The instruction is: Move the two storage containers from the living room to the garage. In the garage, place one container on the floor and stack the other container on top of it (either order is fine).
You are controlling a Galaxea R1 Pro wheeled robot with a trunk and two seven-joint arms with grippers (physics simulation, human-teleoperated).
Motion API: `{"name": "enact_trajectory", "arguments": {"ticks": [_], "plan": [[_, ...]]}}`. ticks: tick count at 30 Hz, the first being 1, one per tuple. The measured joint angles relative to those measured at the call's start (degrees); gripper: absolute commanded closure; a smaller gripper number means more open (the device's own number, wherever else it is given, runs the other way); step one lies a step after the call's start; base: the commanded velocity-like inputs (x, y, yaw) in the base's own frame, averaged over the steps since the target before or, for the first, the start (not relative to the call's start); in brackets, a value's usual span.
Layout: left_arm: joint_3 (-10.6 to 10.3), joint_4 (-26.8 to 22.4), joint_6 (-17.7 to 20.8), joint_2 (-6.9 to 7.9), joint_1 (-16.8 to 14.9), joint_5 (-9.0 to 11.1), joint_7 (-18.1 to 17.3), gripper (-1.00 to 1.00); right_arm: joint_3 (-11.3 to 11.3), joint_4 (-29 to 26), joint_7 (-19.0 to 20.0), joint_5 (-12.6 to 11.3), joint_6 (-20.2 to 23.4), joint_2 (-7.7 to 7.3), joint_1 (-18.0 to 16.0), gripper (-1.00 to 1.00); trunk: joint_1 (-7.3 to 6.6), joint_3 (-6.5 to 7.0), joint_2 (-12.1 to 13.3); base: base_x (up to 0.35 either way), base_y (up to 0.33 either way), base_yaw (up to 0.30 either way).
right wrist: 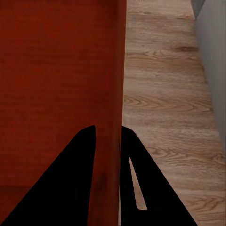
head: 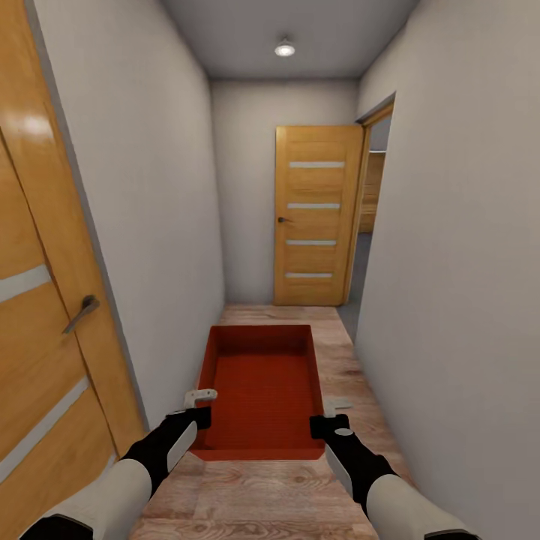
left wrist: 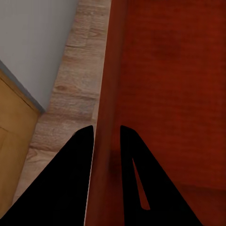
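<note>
Between both arms in the corridor, storage container (head: 262, 390) is riding level above the wood floor (head: 300, 495), long axis pointing ahead. Left gripper (left wrist: 106, 132) and right gripper (right wrist: 108, 131) are each pinching a side wall, equally near.

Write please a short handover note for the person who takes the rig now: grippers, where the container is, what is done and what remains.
Left gripper: shut on the left wall of the storage container.
Right gripper: shut on its right wall.
The container is carried, open side up, between both arms in a narrow hallway with a wood floor. An open door stands ahead on the right.
Done: one container picked up.
Left: carry it to the garage, set it down, then bring the second one and stack.
</note>
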Motion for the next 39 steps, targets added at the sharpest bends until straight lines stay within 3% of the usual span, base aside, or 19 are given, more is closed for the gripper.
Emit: {"name": "enact_trajectory", "arguments": {"ticks": [39], "plan": [[-0.15,0.05,0.01,0.01,0.01,0.27,0.08,1.0,-0.05,-0.07,0.05,0.16,0.21,0.0,-0.01,1.0,0.0,0.0,0.0,0.322,0.0,0.0]]}}
